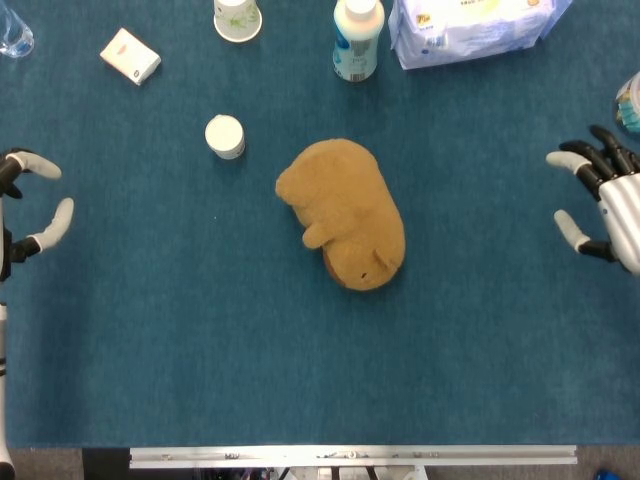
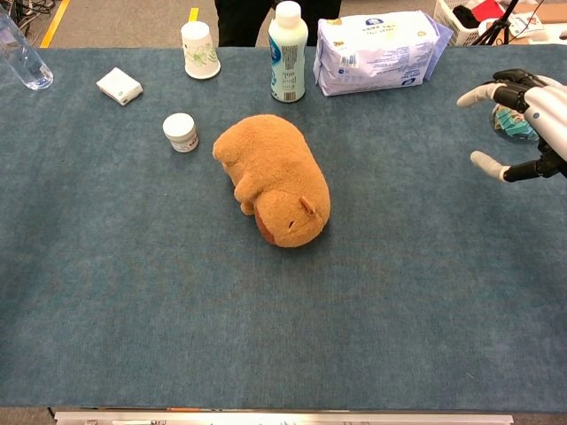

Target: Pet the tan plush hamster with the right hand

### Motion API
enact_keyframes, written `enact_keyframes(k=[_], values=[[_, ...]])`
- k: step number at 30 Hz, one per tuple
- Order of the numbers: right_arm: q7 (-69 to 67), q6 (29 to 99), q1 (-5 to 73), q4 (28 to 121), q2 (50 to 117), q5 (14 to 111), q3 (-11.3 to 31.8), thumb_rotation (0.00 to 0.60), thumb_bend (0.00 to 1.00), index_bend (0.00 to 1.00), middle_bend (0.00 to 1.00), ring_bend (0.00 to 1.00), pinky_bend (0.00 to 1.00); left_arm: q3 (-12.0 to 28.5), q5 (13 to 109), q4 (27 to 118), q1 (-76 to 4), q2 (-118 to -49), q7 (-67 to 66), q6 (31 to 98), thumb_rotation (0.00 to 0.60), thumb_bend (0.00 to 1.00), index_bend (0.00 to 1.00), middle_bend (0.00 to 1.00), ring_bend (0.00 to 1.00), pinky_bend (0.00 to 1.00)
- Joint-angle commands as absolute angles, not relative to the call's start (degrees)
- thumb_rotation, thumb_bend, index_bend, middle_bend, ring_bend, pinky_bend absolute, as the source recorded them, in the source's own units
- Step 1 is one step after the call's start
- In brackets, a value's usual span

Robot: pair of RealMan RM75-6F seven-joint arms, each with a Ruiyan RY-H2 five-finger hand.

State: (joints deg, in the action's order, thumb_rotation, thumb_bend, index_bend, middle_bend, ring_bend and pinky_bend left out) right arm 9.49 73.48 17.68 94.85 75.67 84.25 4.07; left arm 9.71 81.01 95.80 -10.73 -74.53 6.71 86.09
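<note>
The tan plush hamster lies on its side at the middle of the blue table, head toward the front. My right hand hovers at the far right edge, fingers spread and holding nothing, well clear of the hamster. At the far left edge my left hand is also spread and holds nothing; the chest view does not show it.
A small white jar stands left of the hamster. Along the back are a paper cup, a white bottle, a tissue pack and a small white box. A clear bottle stands back left.
</note>
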Motion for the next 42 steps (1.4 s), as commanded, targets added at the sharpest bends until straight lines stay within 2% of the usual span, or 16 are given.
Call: enact_keyframes(k=[1,9,16,19,26,35,42], values=[[7.9,74.8,17.6,94.8,75.6,86.8,3.4,0.600,0.30,0.26,0.22,0.07,0.22,9.7,80.8,95.5,-10.9,-74.6,6.9,85.7,0.600,0.27,0.47,0.44,0.38,0.51],[9.4,75.5,19.4,94.9,75.3,94.1,2.2,0.600,0.30,0.26,0.23,0.08,0.22,9.6,80.9,95.2,-11.1,-75.0,7.1,85.2,0.600,0.27,0.47,0.44,0.38,0.51],[15.8,73.1,23.5,96.7,74.4,101.5,1.9,0.600,0.30,0.33,0.23,0.08,0.22,9.7,80.8,95.2,-11.2,-75.1,7.2,85.1,0.600,0.27,0.47,0.44,0.38,0.51],[18.9,71.1,25.4,97.1,73.8,104.4,1.6,0.600,0.24,0.34,0.22,0.08,0.22,9.7,80.7,95.0,-11.3,-75.1,7.3,84.8,0.600,0.27,0.47,0.44,0.38,0.51],[24.2,66.1,29.3,98.6,72.1,108.7,0.9,0.600,0.01,0.34,0.14,0.08,0.22,9.6,80.8,95.0,-11.3,-75.2,7.1,84.9,0.600,0.27,0.47,0.44,0.38,0.51],[26.6,62.7,33.3,94.7,73.7,112.9,0.2,0.600,0.00,0.34,0.12,0.07,0.22,9.5,80.7,95.0,-11.2,-75.3,7.0,84.8,0.600,0.27,0.47,0.44,0.38,0.51],[25.4,64.9,36.2,87.4,77.8,117.9,-0.2,0.600,0.00,0.34,0.12,0.05,0.22,9.5,80.7,95.3,-11.1,-75.0,7.1,85.0,0.600,0.27,0.47,0.44,0.38,0.51]])
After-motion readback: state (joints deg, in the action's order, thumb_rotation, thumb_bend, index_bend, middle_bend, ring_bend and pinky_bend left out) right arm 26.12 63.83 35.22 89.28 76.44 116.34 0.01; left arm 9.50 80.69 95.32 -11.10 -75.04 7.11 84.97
